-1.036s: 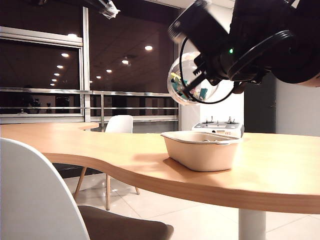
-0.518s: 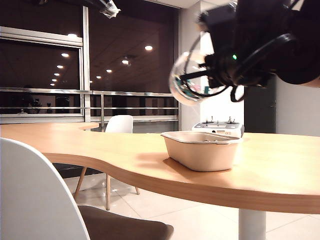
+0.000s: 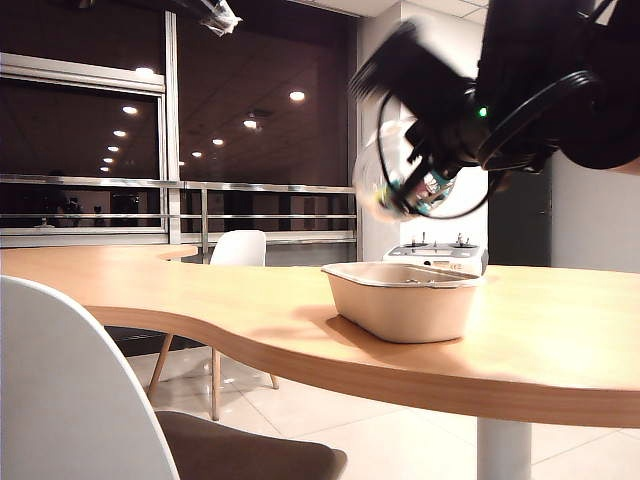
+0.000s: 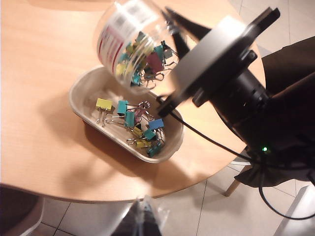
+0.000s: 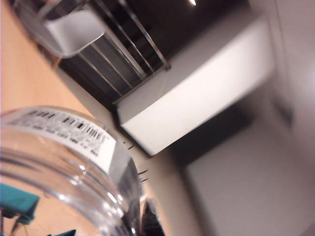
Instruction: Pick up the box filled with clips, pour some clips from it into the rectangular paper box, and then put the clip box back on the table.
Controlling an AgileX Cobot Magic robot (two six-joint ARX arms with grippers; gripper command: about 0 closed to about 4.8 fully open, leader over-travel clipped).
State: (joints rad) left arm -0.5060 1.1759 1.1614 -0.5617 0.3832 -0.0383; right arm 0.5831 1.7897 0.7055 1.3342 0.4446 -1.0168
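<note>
Since the earlier frames the clear clip tub [image 4: 134, 43] has tilted a little above the beige paper tray [image 4: 78, 98]. The right claw [image 4: 170, 34] pinches the tub's rim, aloft over the bench [image 3: 560, 330]. The left claw is out of sight.

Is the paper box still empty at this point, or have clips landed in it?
Not empty. The left wrist view shows a loose pile of clips lying inside the rectangular paper box, while the right pincer holds the clip tub above it.
</note>
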